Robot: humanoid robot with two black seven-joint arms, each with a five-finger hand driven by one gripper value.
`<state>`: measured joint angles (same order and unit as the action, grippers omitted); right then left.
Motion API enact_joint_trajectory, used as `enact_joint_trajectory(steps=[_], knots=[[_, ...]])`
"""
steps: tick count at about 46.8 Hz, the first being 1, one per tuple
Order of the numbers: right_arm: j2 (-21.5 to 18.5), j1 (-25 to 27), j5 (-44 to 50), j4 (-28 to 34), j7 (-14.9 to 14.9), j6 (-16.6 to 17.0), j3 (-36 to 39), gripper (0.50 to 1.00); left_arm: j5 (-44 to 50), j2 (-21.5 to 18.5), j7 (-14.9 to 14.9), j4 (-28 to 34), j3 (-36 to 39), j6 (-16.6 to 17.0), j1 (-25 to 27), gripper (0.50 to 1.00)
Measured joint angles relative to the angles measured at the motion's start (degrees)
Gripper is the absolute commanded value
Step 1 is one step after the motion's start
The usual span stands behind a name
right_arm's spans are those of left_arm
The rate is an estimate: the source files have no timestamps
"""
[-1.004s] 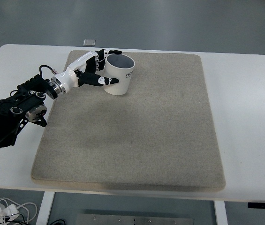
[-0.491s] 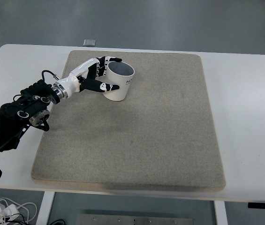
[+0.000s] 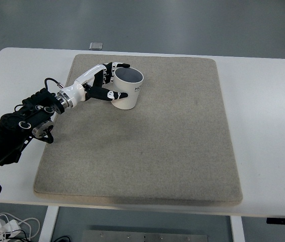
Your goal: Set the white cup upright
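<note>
the cup (image 3: 126,89) is standing mouth-up at the mat's (image 3: 147,151) far-left corner. the left hand (image 3: 103,82) is wrapping its side, thumb in front, though contact looks loose. the uprighting seems done; next comes letting go without tipping it.

The cup (image 3: 127,89) stands upright on its base, mouth up, at the far left part of the mat (image 3: 182,131) near its back edge. It is white outside with a grey inside, and dark print shows on the side facing right, too small for me to read. My left hand (image 3: 102,83) wraps it from the left: my thumb (image 3: 113,94) lies across its near side and my fingers (image 3: 117,65) curl round behind the rim.
</note>
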<state>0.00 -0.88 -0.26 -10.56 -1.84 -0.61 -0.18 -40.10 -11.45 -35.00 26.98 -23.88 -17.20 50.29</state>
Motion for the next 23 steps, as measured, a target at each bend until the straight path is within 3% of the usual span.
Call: enact_joint_trajectory(steps=[23], knots=[[0.00, 0.00, 0.00, 0.01, 0.00, 0.00, 0.00, 0.952, 0.72, -3.05, 0.00, 3.60, -1.32, -1.25, -0.10, 0.994]])
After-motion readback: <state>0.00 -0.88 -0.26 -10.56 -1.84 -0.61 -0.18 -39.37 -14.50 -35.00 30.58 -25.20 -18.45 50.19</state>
